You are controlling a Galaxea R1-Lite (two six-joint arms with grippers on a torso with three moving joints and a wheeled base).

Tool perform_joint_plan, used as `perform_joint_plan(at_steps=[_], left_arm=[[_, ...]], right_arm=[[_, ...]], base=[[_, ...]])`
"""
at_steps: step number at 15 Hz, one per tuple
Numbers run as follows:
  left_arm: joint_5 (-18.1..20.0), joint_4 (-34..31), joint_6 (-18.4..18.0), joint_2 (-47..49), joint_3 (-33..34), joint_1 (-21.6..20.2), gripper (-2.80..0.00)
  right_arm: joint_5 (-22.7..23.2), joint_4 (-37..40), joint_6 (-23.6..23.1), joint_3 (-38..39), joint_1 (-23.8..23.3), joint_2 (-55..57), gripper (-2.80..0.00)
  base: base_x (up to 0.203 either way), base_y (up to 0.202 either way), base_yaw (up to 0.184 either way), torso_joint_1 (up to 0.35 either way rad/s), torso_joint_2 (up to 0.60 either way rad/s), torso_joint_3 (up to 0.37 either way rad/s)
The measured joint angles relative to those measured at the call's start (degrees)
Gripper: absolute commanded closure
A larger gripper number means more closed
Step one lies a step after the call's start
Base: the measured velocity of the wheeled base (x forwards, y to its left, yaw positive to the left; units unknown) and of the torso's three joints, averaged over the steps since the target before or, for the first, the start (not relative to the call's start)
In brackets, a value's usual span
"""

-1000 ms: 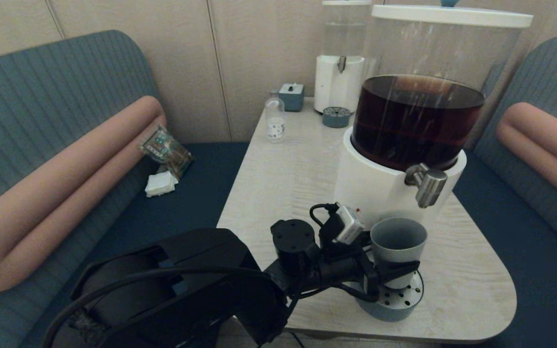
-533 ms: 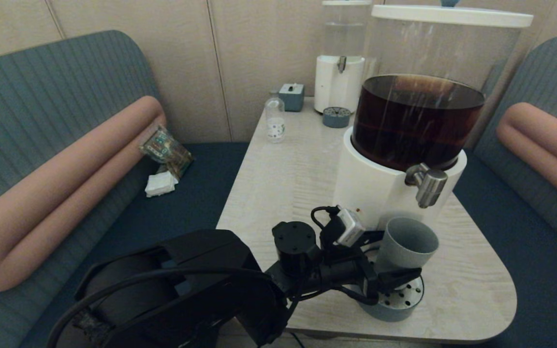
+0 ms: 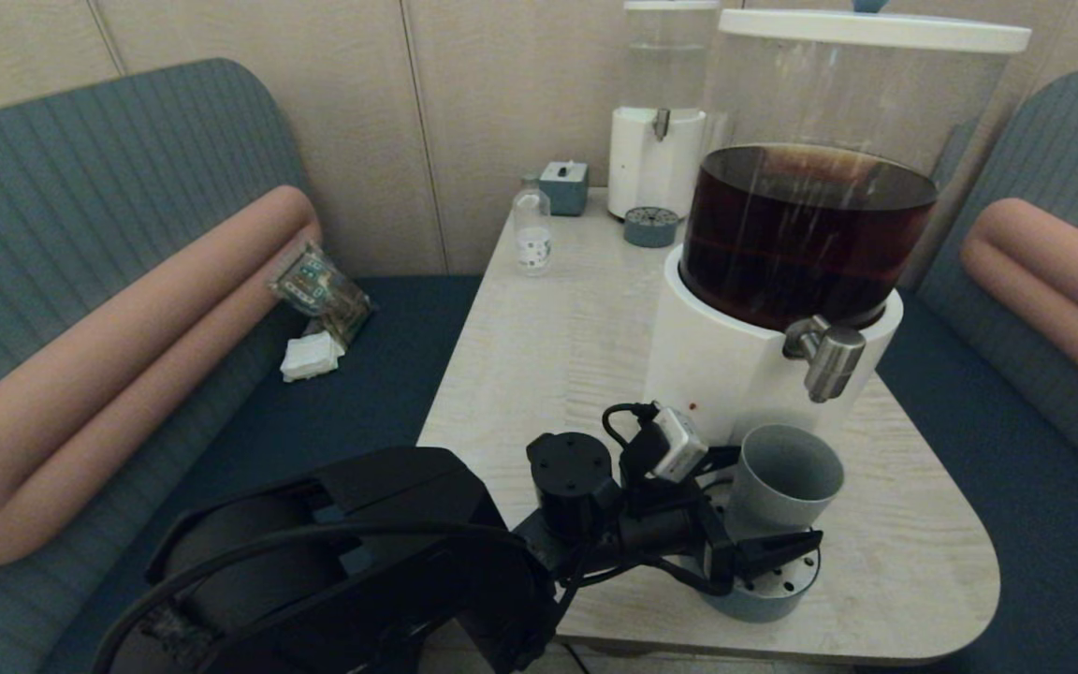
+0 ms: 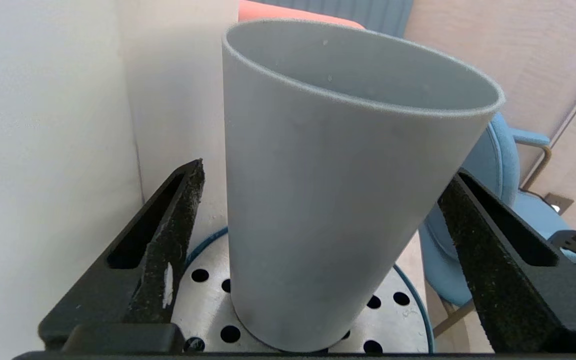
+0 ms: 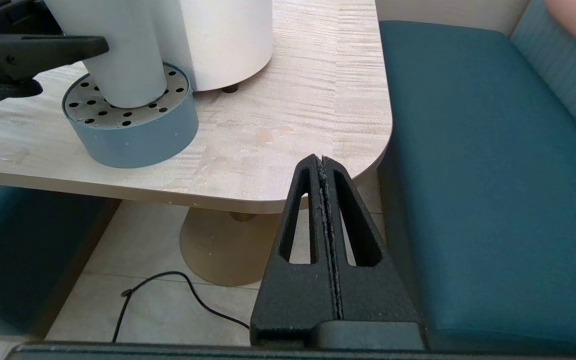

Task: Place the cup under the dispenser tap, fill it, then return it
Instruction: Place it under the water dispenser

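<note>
- The foot of the cup (image 3: 782,479) is covered in the head view by the left gripper (image 3: 764,545), so its seating on the perforated drip tray (image 3: 787,582) cannot be judged there.
- The cup's inside bottom is not shown in any view; whether liquid is held cannot be told.
- The base of the left gripper's fingers (image 4: 168,240) is cut off by the wrist picture's edge.
- The label on the small clear bottle (image 3: 531,229) is too small to be read.
- The packet (image 3: 319,290) on the bench is perhaps a snack wrapper; its print cannot be made out.
</note>
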State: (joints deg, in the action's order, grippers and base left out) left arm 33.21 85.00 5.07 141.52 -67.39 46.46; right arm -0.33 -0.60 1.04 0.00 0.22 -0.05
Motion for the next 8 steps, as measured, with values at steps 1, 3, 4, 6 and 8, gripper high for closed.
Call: perform_joint_plan(at_steps=[1,3,4,6,8], left_arm=[[0.02,0.04,-0.01,-0.09,0.33,-0.03,-2.80],[0.04,0.13,-0.01,-0.34,0.75,-0.14,-2.80],[0.02,0.15,-0.01,-0.52,0.99,-0.25,-2.80],[0.01,0.67,-0.01,-1.14,1.98,-0.38,-2.80],[0.00,0.94,-0.01,-2.22,3.83,-0.41,-2.80]], right_arm=[[0.00,0.00,-0.02,0.00,0.02,0.00,0.00],[-0.02,0.01,0.01,0.00,0.02,0.02,0.00],[0.00,0.02,-0.02,0.00,0.02,0.01,0.00],[0.00,0.00,0.00,0.00,0.02,0.02,0.00],[-0.02,0.00,0.01,0.00,0.02,0.01,0.00]], base=[[0.000,0.000,0.000,0.000,0.00,0.000],[0.000,0.000,0.000,0.000,0.00,0.000],[0.000,0.000,0.000,0.000,0.00,0.000],[0.000,0.000,0.000,0.000,0.00,0.000],[0.000,0.000,0.000,0.000,0.00,0.000]])
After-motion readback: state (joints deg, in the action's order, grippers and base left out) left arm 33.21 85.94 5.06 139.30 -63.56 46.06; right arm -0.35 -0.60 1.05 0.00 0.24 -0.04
